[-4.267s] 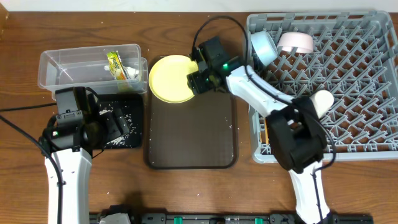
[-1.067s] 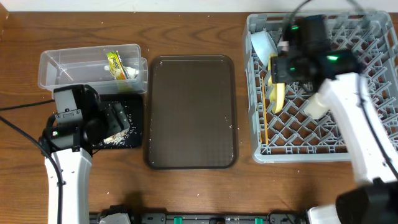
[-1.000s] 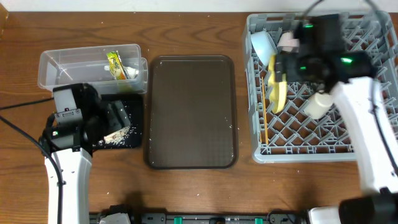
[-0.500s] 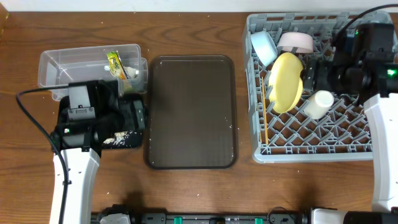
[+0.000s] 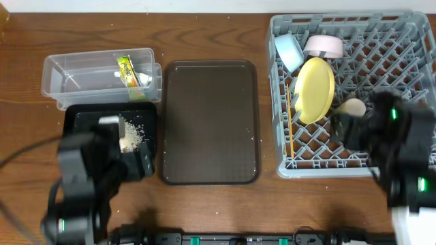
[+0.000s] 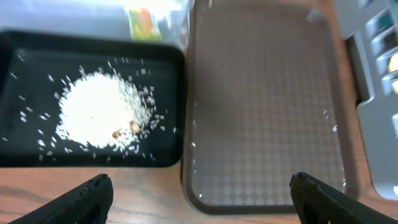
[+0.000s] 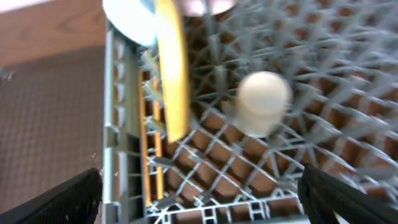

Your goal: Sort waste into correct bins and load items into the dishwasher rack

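Note:
The yellow plate (image 5: 315,90) stands on edge in the grey dishwasher rack (image 5: 409,41), beside the light blue bowl (image 5: 288,51), the white bowl (image 5: 323,45), the pale cup (image 5: 351,107) and the chopsticks (image 5: 289,129). Rice (image 6: 99,115) lies heaped in the black tray (image 6: 18,158). The green-and-white wrapper (image 5: 127,71) sits in the clear tub (image 5: 75,75). My left gripper (image 6: 202,205) hangs open and empty, high over the trays' front edges. My right gripper (image 7: 202,205) is open and empty above the rack's front part, clear of the plate (image 7: 171,68).
The large dark brown serving tray (image 5: 209,122) lies between the bins and the rack, holding only a few stray grains. Both arms are blurred near the table's front edge. Bare wooden table surrounds everything.
My right gripper let go of the plate, which now leans upright in the rack, and drew back toward the front. My left arm rose a little over the black tray, uncovering some of the rice.

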### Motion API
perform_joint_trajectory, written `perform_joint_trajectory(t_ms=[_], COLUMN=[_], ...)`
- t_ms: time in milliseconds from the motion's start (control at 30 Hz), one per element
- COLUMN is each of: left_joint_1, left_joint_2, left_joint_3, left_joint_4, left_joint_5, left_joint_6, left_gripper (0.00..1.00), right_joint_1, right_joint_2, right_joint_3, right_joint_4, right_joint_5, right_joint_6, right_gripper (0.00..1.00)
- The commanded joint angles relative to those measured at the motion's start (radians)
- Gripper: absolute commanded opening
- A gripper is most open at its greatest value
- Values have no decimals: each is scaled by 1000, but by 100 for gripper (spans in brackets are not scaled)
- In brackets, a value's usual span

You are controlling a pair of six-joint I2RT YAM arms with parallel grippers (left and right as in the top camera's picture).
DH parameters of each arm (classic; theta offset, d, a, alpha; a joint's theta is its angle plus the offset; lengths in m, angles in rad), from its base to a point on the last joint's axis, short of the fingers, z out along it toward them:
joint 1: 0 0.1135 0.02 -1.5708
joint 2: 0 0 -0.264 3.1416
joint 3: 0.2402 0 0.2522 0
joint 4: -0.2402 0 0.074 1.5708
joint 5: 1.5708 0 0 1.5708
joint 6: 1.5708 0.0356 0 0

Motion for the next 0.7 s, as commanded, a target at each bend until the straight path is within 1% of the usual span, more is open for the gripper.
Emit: perform_joint_trajectory(t_ms=[0,133,200,367,667], left_joint_1=[4,4,4,4,4], left_joint_2=[-92,-152,-161,-159,-159], left_joint_3=[-19,-19,-19,-19,-19], left_joint_4=[26,23,23,23,23], left_joint_5=[-23,-23,-23,-23,-23], left_joint_6=[13,13,13,13,13], left_gripper=[94,94,94,94,94], right_joint_1=[-1,-1,-1,-1,-1], right_joint_2=[-133,-230,-256,-262,-262], right_joint_3=[-86,-121,-121,-121,-121], right_joint_4=[4,-50,-110,-205,-251], right_joint_5=[110,110,110,109,109], right_joint_6=[86,86,86,86,86], right_gripper=[99,99,99,99,99])
